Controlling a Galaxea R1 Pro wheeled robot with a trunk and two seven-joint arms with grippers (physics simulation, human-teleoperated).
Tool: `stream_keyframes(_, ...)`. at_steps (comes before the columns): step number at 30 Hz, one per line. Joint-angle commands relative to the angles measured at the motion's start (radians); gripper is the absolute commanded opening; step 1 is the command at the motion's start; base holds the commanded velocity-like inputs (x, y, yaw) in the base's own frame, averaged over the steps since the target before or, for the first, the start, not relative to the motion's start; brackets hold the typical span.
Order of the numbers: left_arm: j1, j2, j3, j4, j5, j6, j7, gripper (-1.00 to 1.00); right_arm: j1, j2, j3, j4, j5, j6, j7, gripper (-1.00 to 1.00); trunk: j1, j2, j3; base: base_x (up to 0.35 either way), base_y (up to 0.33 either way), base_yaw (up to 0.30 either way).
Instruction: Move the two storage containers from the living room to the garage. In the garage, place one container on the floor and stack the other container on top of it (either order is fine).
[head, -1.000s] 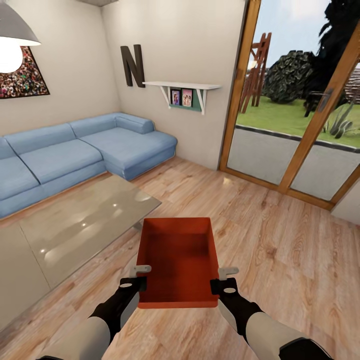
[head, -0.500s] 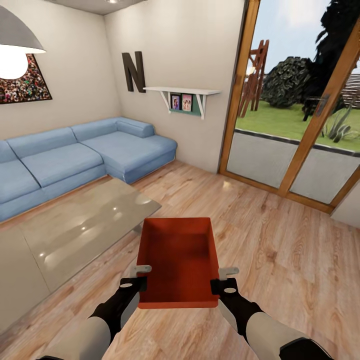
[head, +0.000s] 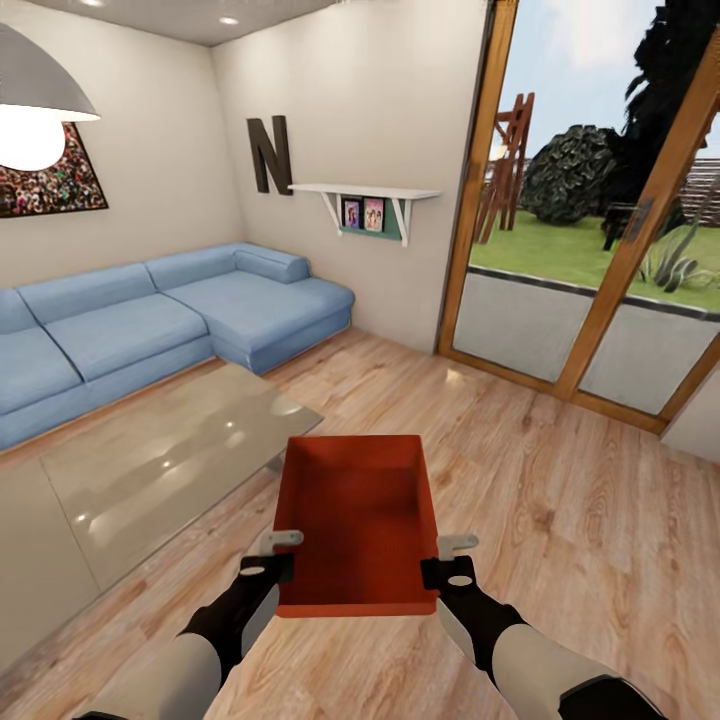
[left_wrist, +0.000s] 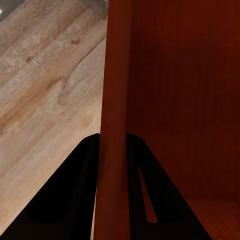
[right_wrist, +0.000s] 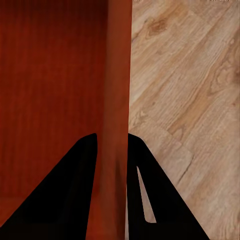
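**Red box carried in both hands over the living-room floor**

The box (head: 357, 520), orange-red and open-topped, hangs level in front of the robot above the light wood plank floor (head: 560, 520), with nothing visible inside it. The left hand (head: 270, 560) grips its left wall near the near corner; in the left wrist view the two dark fingers (left_wrist: 75, 190) sit on either side of that thin wall (left_wrist: 114, 100), one inside the box and one outside, pressed against it. The right hand (head: 452, 562) holds the right wall the same way, and in the right wrist view its fingers (right_wrist: 75, 190) pinch that wall (right_wrist: 118, 100) between them. Both hands are closed down to the thickness of the wall.

Just ahead and to the left of the box stands a low glass-topped bench (head: 160, 460), its near corner close to the box's far left corner. Beyond it a blue corner sofa (head: 170, 320) runs along the beige walls. On the walls hang a large dark letter N (head: 270, 153) and a white shelf (head: 365, 192) with small pictures beneath it. A lit hanging lamp (head: 30, 110) shows at the upper left. To the right, wood-framed glass doors (head: 600, 250) look out on grass and bushes.
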Motion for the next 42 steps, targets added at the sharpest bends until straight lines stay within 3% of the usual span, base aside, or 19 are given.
stream_keyframes(1,0.0,-0.001,-0.002,0.001,0.032,0.005,0.013,-1.0,-0.001,0.0,-0.018,-0.003,0.009,-0.053,-0.027,-1.0,0.0,-0.001,0.001,0.0,0.0,0.0)
stream_keyframes(42,0.0,-0.001,-0.001,0.001,0.033,0.005,0.013,-1.0,-0.001,-0.001,-0.018,-0.003,0.009,-0.054,-0.027,-1.0,0.0,-0.001,0.065,0.0,0.0,0.0)
